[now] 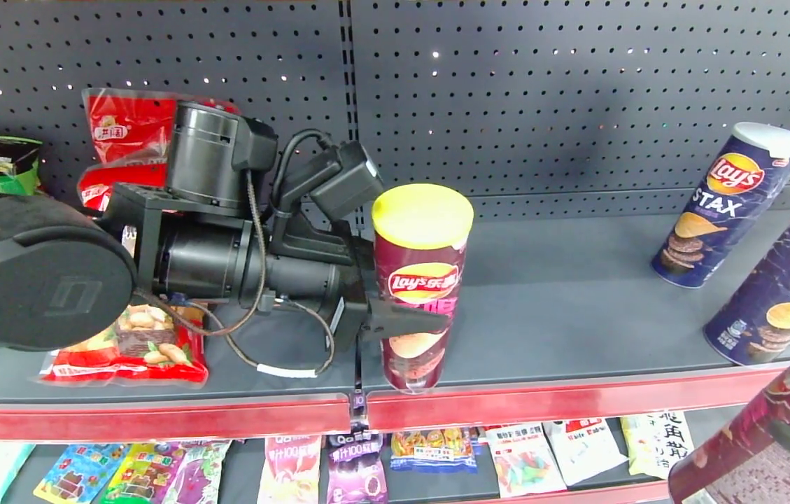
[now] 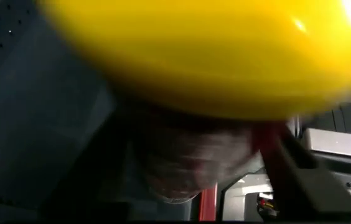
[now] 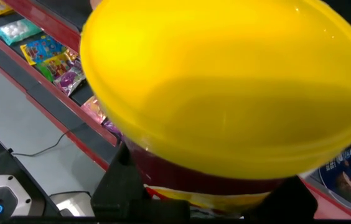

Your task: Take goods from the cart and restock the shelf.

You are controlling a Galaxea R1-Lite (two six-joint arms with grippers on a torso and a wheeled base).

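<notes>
One can is gripped: the left tool [image 1: 412,325] opens around the maroon can [image 1: 422,273] upright at the shelf [image 1: 562,308] front edge, and the right tool [image 3: 210,200] clasps a second can [image 3: 225,93]. Placement seems the step in hand; next, back the left tool away without tipping the can.

At shelf [image 1: 562,308] front, chip can [image 1: 421,280]; snack bags [image 1: 122,350] left, two cans [image 1: 730,203] right.

Dark grey perforated back panel [image 1: 541,91], pinpoints of light showing through its holes. Below the panel, a grey shelf deck [image 1: 562,294] with a red front strip [image 1: 576,399]. Grey floor [image 3: 14,99] lower still.
</notes>
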